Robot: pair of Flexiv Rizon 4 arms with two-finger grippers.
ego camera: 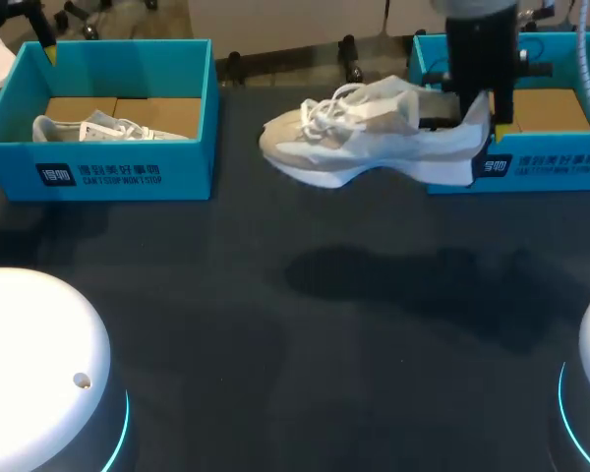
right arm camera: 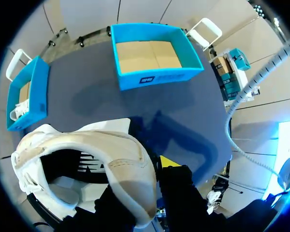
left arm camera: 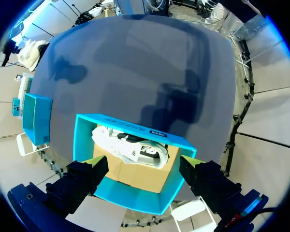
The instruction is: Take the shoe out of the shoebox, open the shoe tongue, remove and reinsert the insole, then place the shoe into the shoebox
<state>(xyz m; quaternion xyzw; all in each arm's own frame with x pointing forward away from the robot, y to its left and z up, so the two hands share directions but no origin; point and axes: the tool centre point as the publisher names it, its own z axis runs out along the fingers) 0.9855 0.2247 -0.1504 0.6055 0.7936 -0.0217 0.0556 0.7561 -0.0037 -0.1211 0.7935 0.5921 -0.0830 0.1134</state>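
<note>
Your right end effector (ego camera: pixel 487 116) grips the shoe (ego camera: pixel 369 138) by its heel, aloft just left of the far-right shoebox (ego camera: pixel 570 167); take-out looks nearly done, so next lower it onto the surface (ego camera: pixel 305 324).

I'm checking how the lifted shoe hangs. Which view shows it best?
The head view: the whole shoe hangs over the table, heel in the right gripper. The right wrist view shows most of the shoe close up; the left wrist view shows it only small, at the edge.
</note>
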